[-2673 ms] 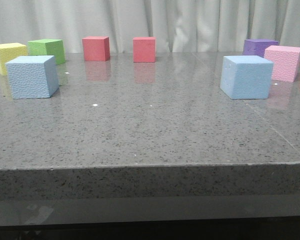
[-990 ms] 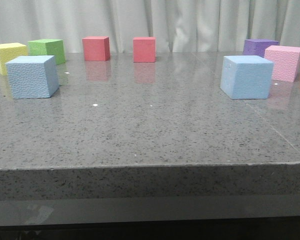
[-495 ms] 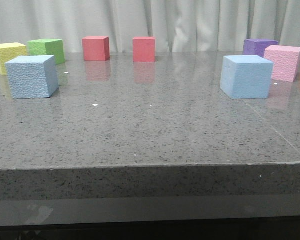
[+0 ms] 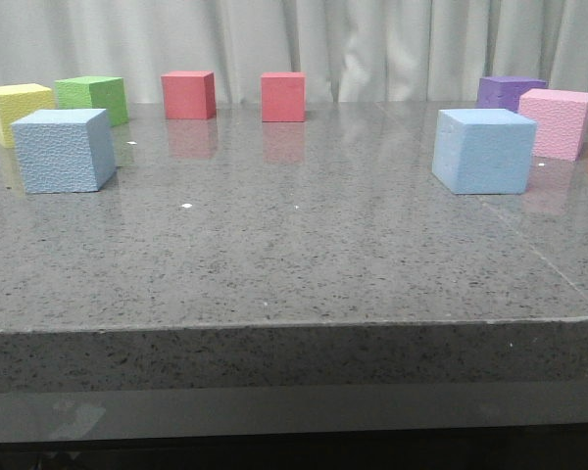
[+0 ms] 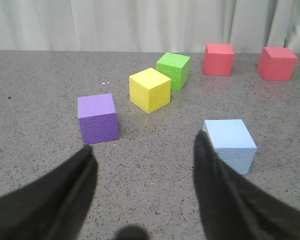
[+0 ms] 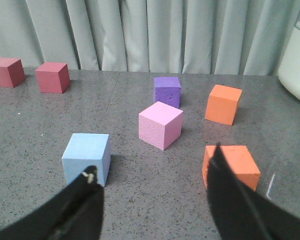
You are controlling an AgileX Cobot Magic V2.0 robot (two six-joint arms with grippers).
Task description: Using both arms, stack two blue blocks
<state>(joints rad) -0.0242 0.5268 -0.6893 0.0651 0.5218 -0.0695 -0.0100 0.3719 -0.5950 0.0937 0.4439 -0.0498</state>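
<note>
While well apart, blue blocks (image 4: 63, 150) (image 4: 484, 150) unstacked.

Left gripper (image 5: 142, 150): two matte black, angular fingers tapering to blunt tips. Right gripper (image 6: 152, 172): the same black fingers, one tip showing a small pale scuffed mark.

Low front view (wrists overhead)

Nothing has moved across the earlier pictures and now — the left blue block (image 4: 63, 150) and right blue block (image 4: 484, 150) sit exactly where they were
</note>
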